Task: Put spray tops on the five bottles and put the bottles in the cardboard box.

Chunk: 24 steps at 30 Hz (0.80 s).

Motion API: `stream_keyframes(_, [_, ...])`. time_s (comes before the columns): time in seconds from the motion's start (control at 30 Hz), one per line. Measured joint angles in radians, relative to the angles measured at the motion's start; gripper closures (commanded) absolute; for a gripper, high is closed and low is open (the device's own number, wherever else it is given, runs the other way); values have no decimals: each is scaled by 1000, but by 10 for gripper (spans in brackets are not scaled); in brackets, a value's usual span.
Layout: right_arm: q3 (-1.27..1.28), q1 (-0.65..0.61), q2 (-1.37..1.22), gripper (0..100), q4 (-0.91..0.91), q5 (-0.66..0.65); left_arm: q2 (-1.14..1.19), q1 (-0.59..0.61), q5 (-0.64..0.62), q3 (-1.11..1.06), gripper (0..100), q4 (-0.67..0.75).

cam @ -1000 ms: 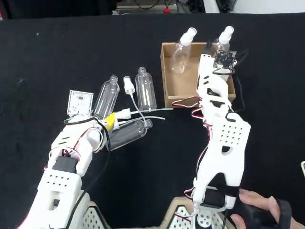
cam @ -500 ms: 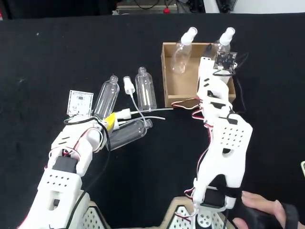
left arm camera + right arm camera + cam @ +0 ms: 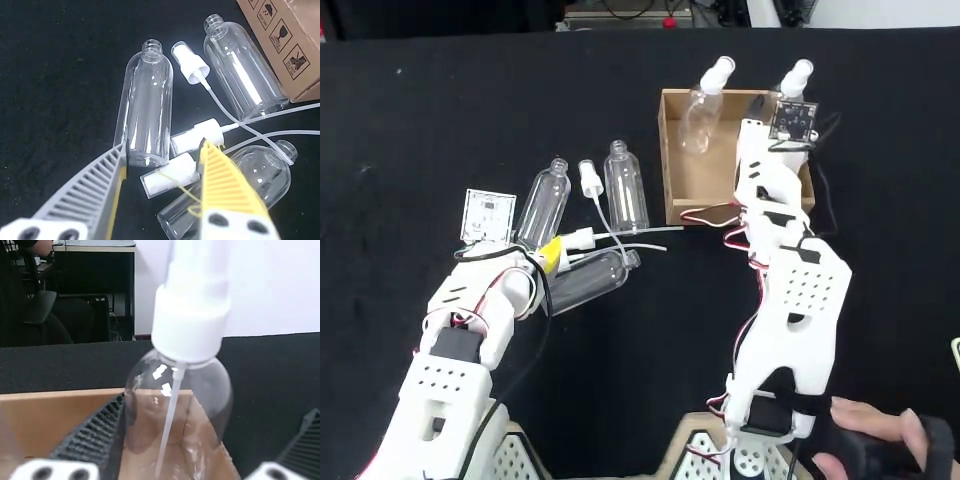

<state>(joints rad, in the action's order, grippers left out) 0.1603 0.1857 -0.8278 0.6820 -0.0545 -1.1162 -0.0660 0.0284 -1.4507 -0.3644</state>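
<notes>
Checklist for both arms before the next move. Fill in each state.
1. Right gripper open around the clear plastic bottle with white spray top: ok, jaws stand wide apart.
2. That bottle inside the brown cardboard box: ok, next to a second capped bottle.
3. Left gripper open: ok.
4. Loose white spray top lined up between the left gripper's fingers: ok in the left wrist view; height above it, cannot tell.
5. Thin dip tubes free of each other: cannot tell, they cross.
6. All bottles capped: not ok, three uncapped clear bottles lie on the black table.
</notes>
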Motion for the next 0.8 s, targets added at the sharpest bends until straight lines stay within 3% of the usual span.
stream_keyframes(0.8, [38, 0, 63, 552, 20, 3, 0, 0, 0, 0, 773, 0])
